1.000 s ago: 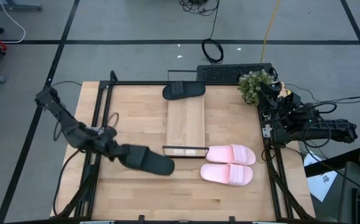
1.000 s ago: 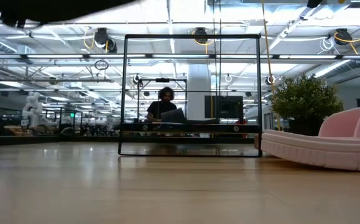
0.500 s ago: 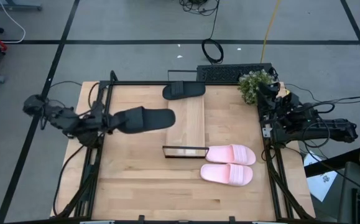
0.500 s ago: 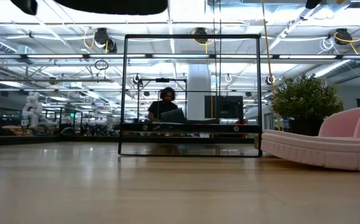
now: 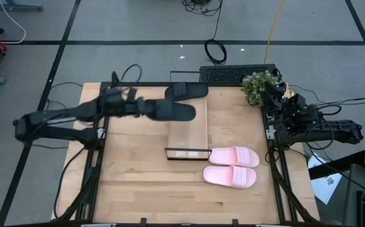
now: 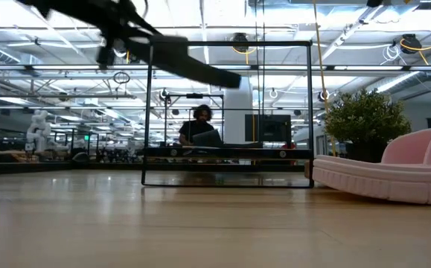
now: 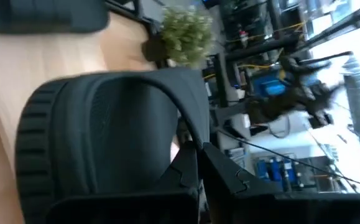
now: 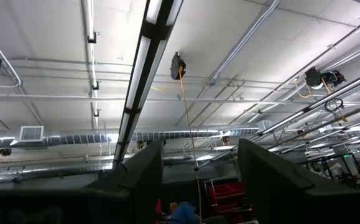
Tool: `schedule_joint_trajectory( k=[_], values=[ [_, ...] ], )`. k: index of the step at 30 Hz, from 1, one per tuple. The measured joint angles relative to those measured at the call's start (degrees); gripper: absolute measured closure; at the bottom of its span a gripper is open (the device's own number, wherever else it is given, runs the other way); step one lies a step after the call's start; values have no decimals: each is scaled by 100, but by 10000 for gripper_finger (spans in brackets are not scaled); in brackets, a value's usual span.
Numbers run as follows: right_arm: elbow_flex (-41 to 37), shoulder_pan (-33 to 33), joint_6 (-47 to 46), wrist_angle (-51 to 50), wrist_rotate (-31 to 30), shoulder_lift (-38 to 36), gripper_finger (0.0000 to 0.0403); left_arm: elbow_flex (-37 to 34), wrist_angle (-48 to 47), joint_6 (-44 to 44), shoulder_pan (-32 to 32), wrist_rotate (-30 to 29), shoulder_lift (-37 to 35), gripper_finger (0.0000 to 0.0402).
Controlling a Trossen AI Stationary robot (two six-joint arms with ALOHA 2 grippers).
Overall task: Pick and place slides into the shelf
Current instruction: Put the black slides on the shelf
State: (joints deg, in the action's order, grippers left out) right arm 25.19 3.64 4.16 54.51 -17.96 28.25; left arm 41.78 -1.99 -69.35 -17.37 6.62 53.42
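The left gripper, jaws clamped on a black wide-strapped slide, holds it above the far-left edge of the long light-wood shelf plank. Best centre it over the plank and lower it level before releasing. At the far right, the right gripper waits, jaws apart.

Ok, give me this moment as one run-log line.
left gripper: shut on black slide, over shelf far end | right gripper: open, parked at table's right edge | pink slides: on table
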Motion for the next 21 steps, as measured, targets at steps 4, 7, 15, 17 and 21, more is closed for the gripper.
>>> schedule_joint_trajectory(
  k=[4,7,15,17,21],
  values=[
    [0,2,3,86,0,-3,206,8,1533,133,-961,1332,1020,401],
    [0,2,87,96,0,-3,206,8,2735,-67,-1380,1904,1919,401],
    [0,2,186,101,-25,-14,206,6,4723,-745,-1391,2316,3705,401],
    [0,0,287,98,-28,-14,206,6,4943,-773,-1272,2203,3839,401],
    [0,0,321,100,-136,-14,206,6,4764,-629,-1064,1919,3845,401]
  ],
)
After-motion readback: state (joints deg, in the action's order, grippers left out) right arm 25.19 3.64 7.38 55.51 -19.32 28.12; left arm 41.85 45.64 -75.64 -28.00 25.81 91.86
